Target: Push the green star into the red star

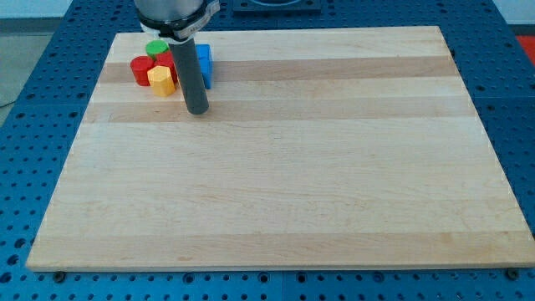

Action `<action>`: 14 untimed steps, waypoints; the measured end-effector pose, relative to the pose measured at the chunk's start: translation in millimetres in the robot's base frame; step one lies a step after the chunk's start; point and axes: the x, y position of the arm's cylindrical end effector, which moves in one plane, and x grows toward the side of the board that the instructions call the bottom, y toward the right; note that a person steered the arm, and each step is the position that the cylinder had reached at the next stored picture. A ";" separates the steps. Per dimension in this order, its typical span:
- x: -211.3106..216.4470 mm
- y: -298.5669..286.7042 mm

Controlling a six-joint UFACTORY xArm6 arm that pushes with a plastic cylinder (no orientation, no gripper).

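The tabletop (276,167) is bare except for one tight cluster of blocks near its corner at the view's top left, and every place below is given from the rod's tip (196,110). There is no gripper on this arm, so nothing can be open or closed: the arm ends in a plain dark rod, its tip set down on the wood and touching no block. The cluster lies just up and to the view's left of the tip. Nearest is the yellow block (160,79), just beside the rod on its left; farther left and touching the yellow is a red block (140,69), a round cylinder, not the red star. Above these, toward the view's top, sits the green block (156,48), presumably the green star; its shape cannot be made out. A blue block (204,62) peeks out from behind the rod on its right. Green and the red star appear already very close, perhaps touching; this cannot be settled from here. The coming move turns on one relation: the green block lies up-left of the tip and beyond the yellow one, with the red star below it, so the tip would likely need to pass round to green's top side and push down and slightly right. There are no containers here.
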 end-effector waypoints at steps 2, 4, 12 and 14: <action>7.8 -30.9; -3.2 -150.6; -173.9 -44.3; -152.0 -34.1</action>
